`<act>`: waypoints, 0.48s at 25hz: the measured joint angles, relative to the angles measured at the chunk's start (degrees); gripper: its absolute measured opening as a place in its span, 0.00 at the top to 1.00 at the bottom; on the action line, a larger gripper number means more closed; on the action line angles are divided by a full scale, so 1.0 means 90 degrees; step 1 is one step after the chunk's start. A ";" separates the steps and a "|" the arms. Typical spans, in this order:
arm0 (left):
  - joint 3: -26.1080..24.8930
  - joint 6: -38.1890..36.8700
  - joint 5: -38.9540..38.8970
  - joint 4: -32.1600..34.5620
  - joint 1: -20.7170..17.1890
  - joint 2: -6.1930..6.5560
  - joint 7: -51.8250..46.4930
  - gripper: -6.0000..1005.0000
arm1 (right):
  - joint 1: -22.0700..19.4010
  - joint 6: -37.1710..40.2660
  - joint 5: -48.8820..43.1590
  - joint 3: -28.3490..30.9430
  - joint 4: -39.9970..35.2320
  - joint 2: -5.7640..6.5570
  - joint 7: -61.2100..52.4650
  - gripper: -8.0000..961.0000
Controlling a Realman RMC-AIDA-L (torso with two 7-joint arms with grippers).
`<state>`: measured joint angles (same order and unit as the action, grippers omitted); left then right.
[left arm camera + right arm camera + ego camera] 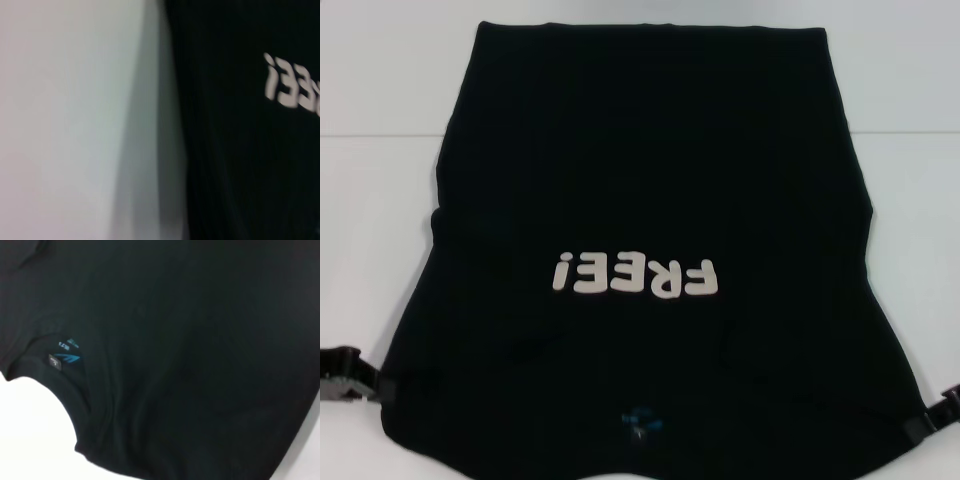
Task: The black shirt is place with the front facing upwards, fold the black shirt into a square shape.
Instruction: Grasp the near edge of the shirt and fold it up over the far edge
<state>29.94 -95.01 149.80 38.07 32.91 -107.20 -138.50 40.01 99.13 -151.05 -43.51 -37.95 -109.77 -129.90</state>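
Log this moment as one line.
black shirt flat, print up, neck label near | left gripper at shirt's near-left edge | right gripper at near-right edge

The black shirt (650,190) lies spread flat on the table (380,200), filling its middle, with its hem at 12 o'clock and its collar at 6 o'clock, nearest the robot. Its lettering (636,277) sits just toward 6 o'clock of centre, the neck label (640,418) beyond it at 6. The left gripper (348,375) sits at 8 o'clock beside the shirt's edge, the right gripper (938,415) at 4 o'clock.
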 joint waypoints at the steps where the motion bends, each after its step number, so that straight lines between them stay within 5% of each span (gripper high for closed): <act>1: 0.0005 -0.0112 0.0010 -0.0121 0.0030 0.0054 0.0055 0.99 | 0.0000 0.0000 0.0000 0.0000 0.0000 0.0000 0.0000 0.95; 7: 0.0278 -0.1039 0.0377 -0.0549 0.0139 0.0206 0.0423 0.99 | -0.0009 0.0997 -0.0296 -0.0011 -0.0003 0.0088 0.0878 0.95; 12: 0.0854 -0.1917 0.0666 -0.0681 0.0195 0.0111 0.0684 0.98 | 0.0000 0.1451 -0.1149 -0.0059 0.0025 -0.0160 0.1537 0.95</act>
<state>37.62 -112.27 155.79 31.94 34.67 -106.20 -132.35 40.01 112.19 -161.40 -44.04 -37.72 -111.21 -116.07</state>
